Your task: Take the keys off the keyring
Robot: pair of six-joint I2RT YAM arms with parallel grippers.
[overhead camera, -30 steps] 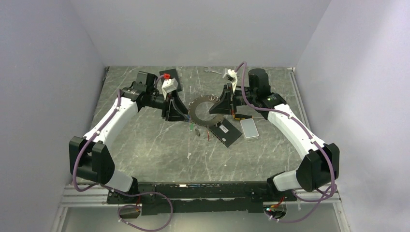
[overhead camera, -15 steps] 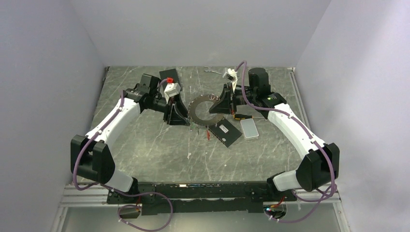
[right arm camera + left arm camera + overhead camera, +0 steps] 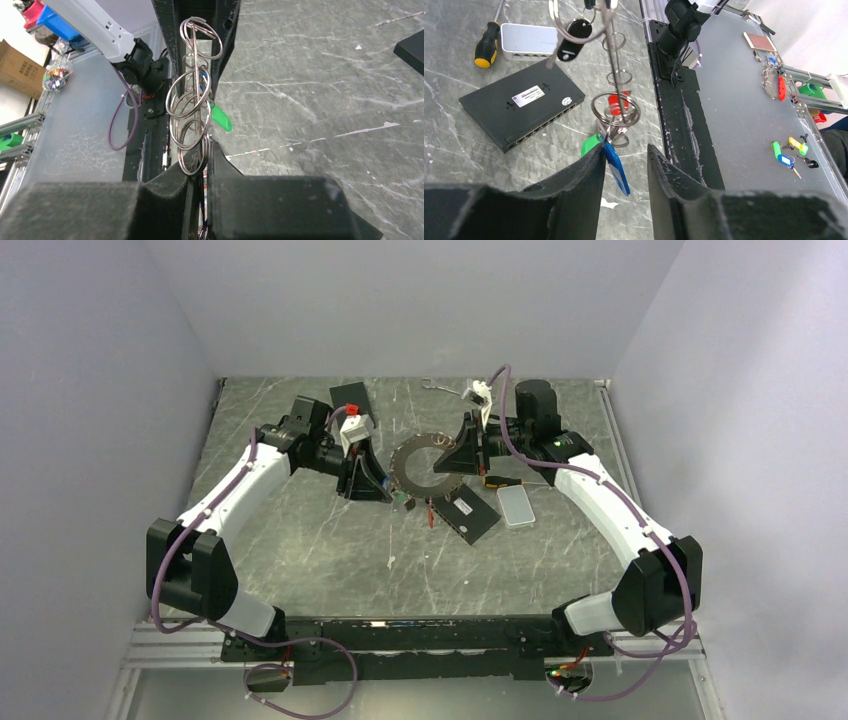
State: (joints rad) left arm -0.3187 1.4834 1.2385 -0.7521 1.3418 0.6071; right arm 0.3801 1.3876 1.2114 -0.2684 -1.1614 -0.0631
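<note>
My right gripper (image 3: 197,162) is clamped on the keyring (image 3: 402,475), mid-table, just left of the black box (image 3: 521,107). The left wrist view shows my left gripper (image 3: 625,154) parted, blue key (image 3: 618,170) between its fingers.

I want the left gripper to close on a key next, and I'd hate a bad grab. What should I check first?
1. Right gripper clamped on the keyring: ok.
2. Left gripper open: ok.
3. Blue-tagged key between the left fingers: ok, lying against one finger.
4. Green-tagged key out of the pinch: cannot tell, it is half hidden behind that finger.
5. Black network switch outside the left gripper's gap: ok.
</note>
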